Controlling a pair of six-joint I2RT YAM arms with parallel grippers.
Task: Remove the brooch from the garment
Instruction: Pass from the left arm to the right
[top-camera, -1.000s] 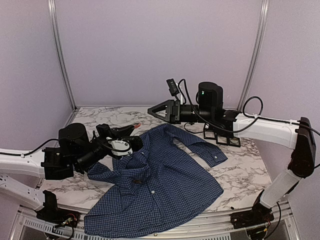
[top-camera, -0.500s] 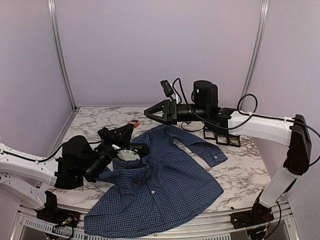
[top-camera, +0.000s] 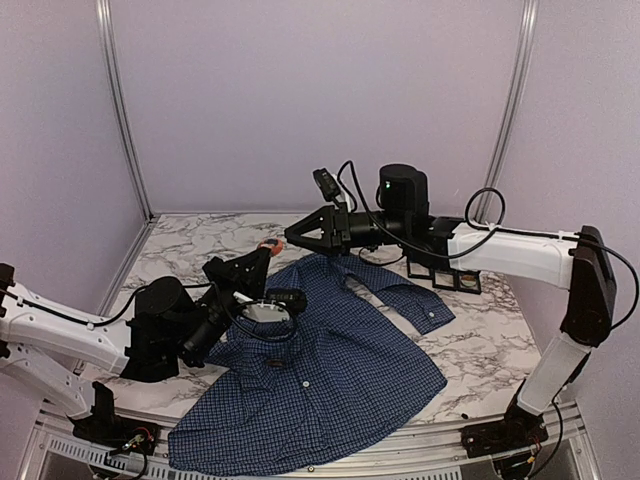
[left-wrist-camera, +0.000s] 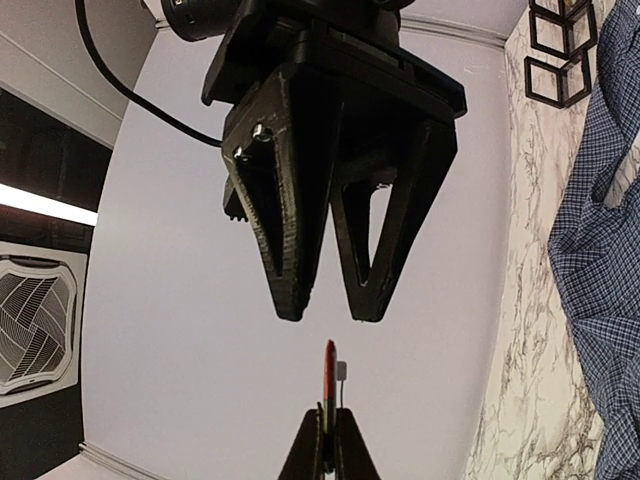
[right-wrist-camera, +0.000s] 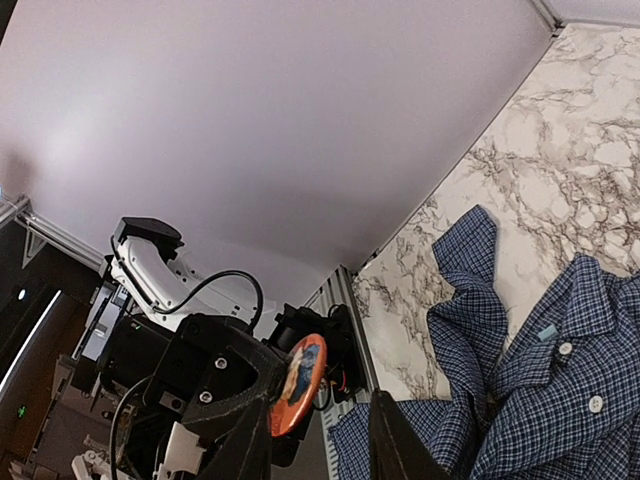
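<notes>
Brooch off checked shirt, held clear above it, pinched in left gripper; right gripper facing it, near, jaws apart, empty; removal apparently done; handover or set-down likely left.

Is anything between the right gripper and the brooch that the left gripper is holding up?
Nothing visible. The brooch is pinched in the left gripper, clear of the shirt. It faces the parted jaws of the right gripper across empty air, and the shirt lies below that line.
</notes>
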